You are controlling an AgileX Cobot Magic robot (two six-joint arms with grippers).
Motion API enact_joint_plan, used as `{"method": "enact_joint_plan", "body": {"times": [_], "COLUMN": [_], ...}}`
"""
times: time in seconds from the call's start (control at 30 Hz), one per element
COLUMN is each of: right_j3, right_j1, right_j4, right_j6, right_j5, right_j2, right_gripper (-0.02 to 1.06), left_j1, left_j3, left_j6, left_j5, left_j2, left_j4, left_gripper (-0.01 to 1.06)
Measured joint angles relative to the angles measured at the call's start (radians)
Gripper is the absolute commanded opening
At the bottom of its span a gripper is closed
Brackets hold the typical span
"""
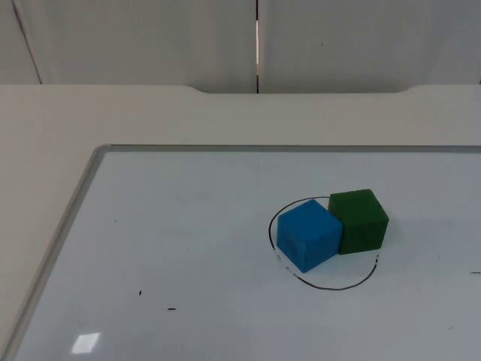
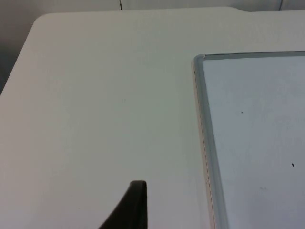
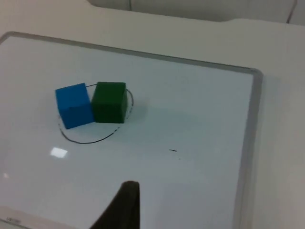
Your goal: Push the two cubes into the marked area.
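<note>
Blue cube [image 1: 308, 235] and green cube [image 1: 359, 220] are seen touching side by side on the whiteboard [image 1: 188, 248], which lies on the white worktop [image 1: 113, 113]. Both cubes sit at the drawn black circle [image 1: 323, 284]; the blue one lies within it, the green one overlaps its line on the far right side. The left gripper [image 2: 131, 210] is held over bare worktop just beside the whiteboard's framed corner [image 2: 200, 59], well apart from the cubes. The right gripper [image 3: 125, 210] is held above the whiteboard, aimed toward the 2 cubes, high up and well clear of them. Whether either gripper's fingers are apart or together cannot be told: 1 dark fingertip is visible per wrist view.
</note>
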Motion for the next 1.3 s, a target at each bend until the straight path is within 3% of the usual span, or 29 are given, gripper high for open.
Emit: {"method": "enact_joint_plan", "body": {"times": [0.2,0.33,0.7,1.3], "right_j3": [0.0,0.0,0.0,0.0], "right_j1": [-0.132,-0.169,-0.174,-0.174], "right_j4": [0.0,-0.006,-0.006,-0.006], "right_j6": [0.0,0.0,0.0,0.0], "right_j5": [0.0,0.0,0.0,0.0], "right_j2": [0.0,0.0,0.0,0.0], "right_gripper": [1.05,1.05,1.05,1.05], "left_j1": [0.0,0.0,0.057,0.057], "left_j3": [0.0,0.0,0.0,0.0], "left_j6": [0.0,0.0,0.0,0.0], "left_j5": [0.0,0.0,0.0,0.0], "left_j2": [0.0,0.0,0.0,0.0], "left_j4": [0.0,0.0,0.0,0.0], "left_gripper": [1.05,1.05,1.05,1.05]}}
